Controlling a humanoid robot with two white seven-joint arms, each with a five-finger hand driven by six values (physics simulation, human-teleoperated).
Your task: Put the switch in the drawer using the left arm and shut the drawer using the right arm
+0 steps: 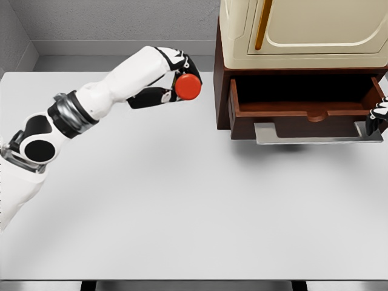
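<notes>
Above the table [151, 200], left of the cabinet [303, 30], my left hand [173, 79] pinches the red switch [188, 86], held clear of the surface. If my grip slackens in crossing, it drops short of the open drawer [306, 109], or clips its front. My right hand [377, 115] shows at the drawer's right corner; I cannot tell its fingers.

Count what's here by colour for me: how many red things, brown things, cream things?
Red: 1, the switch in the left hand
Brown: 1, the open drawer
Cream: 1, the cabinet
Total: 3
</notes>
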